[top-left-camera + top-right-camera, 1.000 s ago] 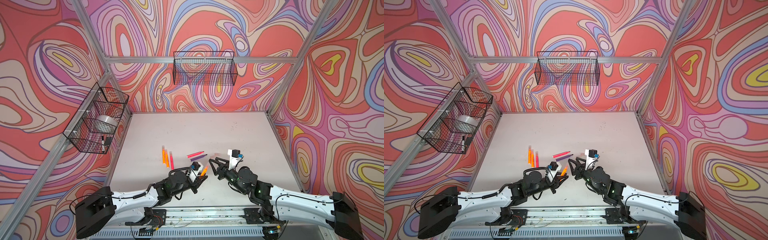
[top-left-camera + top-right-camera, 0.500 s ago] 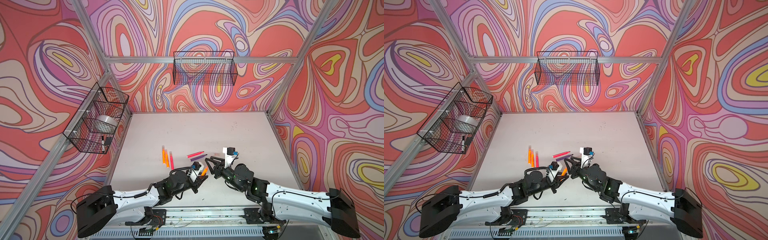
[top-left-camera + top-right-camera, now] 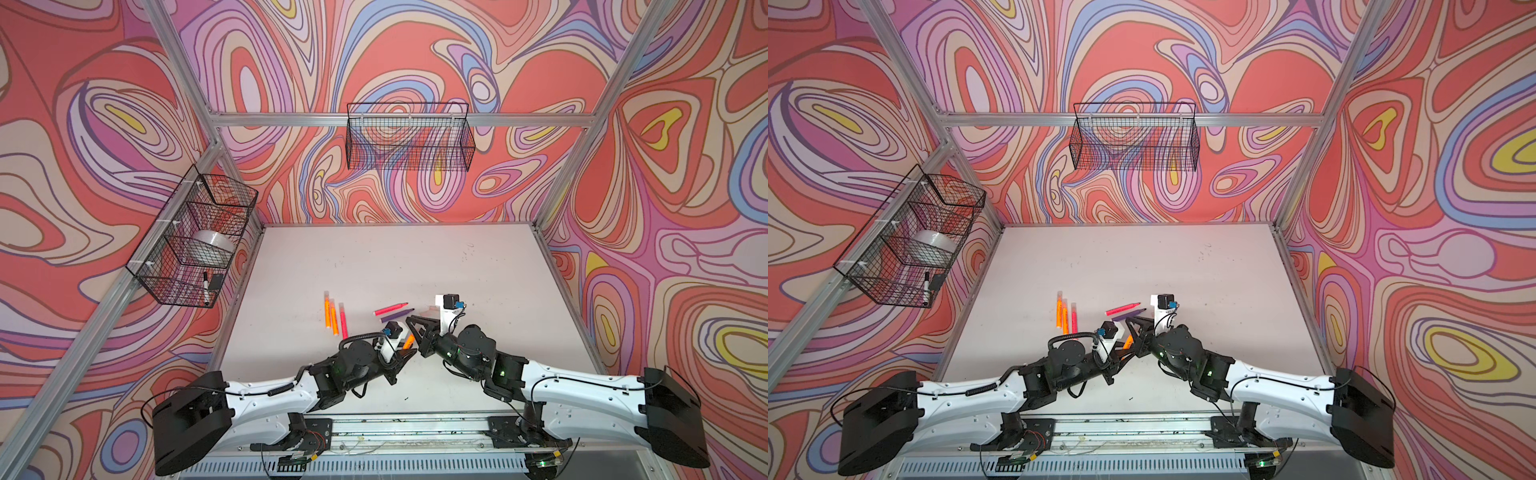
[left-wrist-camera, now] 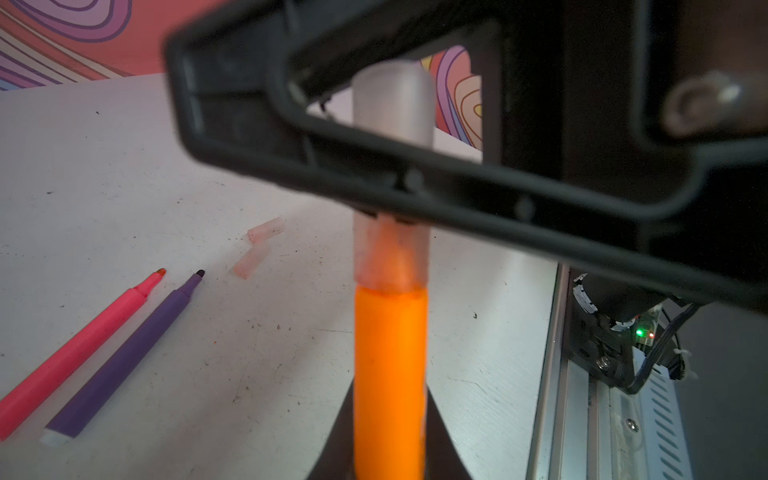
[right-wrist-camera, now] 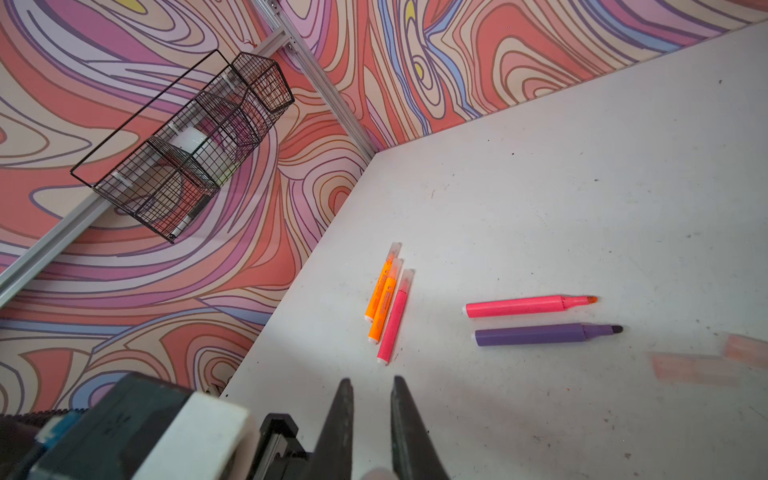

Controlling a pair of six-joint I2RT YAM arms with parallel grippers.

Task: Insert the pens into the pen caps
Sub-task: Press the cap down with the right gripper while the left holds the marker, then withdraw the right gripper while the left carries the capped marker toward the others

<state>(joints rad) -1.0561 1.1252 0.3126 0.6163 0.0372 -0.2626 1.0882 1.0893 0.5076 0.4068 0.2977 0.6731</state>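
My left gripper (image 4: 388,436) is shut on an orange pen (image 4: 390,353), also seen in both top views (image 3: 409,341) (image 3: 1128,341). A translucent pen cap (image 4: 390,257) sits over its tip. My right gripper (image 5: 372,384) meets it from the right (image 3: 415,332), and its black fingers (image 4: 457,195) are shut across that cap. The cap's pale end (image 5: 376,473) shows between the jaws. Two orange pens (image 5: 380,297) and a pink pen (image 5: 395,318) lie capped together. An uncapped pink pen (image 5: 528,305) and a purple pen (image 5: 544,333) lie beside two loose caps (image 4: 266,229) (image 4: 251,259).
A wire basket (image 3: 195,245) on the left wall holds a tape roll and a black-capped marker. Another wire basket (image 3: 409,137) hangs on the back wall. The metal rail (image 3: 395,428) runs along the table's front edge under both arms.
My right gripper has moved left to the tip of the held orange pen, and its jaws have narrowed. The left arm has stayed in place with the pen.
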